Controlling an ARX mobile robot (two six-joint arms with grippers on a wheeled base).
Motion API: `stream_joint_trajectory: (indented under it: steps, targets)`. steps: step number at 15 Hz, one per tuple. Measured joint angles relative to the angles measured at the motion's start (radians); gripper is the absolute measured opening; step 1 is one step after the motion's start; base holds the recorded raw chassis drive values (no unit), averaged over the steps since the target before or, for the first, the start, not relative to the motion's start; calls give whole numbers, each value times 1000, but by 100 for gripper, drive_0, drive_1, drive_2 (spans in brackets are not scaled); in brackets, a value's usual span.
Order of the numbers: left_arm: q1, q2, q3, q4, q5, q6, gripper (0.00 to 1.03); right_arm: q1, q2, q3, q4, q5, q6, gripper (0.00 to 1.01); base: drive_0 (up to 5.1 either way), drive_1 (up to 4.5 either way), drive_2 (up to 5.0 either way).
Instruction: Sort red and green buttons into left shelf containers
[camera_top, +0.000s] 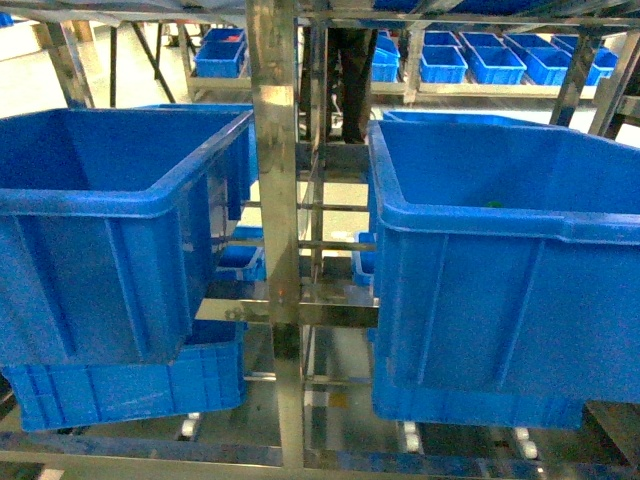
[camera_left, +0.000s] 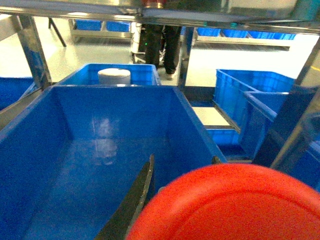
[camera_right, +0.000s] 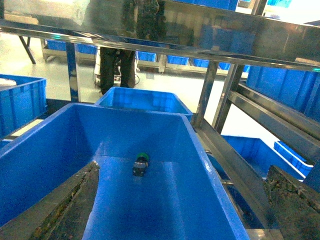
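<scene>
Two large deep blue bins stand side by side on the shelf, the left bin (camera_top: 110, 205) and the right bin (camera_top: 480, 215). Neither gripper shows in the head view. My left gripper (camera_left: 183, 167) is shut on the red button (camera_left: 230, 205), whose wide red cap fills the lower right of the left wrist view, above a bare blue bin (camera_left: 30, 150). My right gripper (camera_right: 182, 170) hangs open over the other blue bin (camera_right: 50, 145). The green button (camera_right: 141, 163) lies on its side on that bin's floor, well beyond the fingertips.
A steel shelf post (camera_top: 275, 200) stands between the bins. Another blue crate (camera_top: 130, 385) sits under the left bin. Behind it is a bin with a white round object (camera_left: 114, 76). Small blue trays (camera_top: 470, 60) line a far shelf, with a person's legs (camera_top: 350, 80) nearby.
</scene>
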Motion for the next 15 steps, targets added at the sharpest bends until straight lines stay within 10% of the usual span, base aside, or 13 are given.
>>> stream_joint_trajectory:
  steps: [5, 10, 12, 15]
  targets:
    - [54, 334, 174, 144, -75, 48, 27, 0, -3, 0, 0, 0, -6, 98, 0, 0, 0]
    - [8, 664, 389, 100, -161, 200, 27, 0, -3, 0, 0, 0, -7, 98, 0, 0, 0]
    - [14, 652, 406, 99, -174, 219, 49, 0, -3, 0, 0, -2, -7, 98, 0, 0, 0]
    - [49, 343, 298, 42, -11, 197, 87, 2, -3, 0, 1, -3, -7, 98, 0, 0, 0]
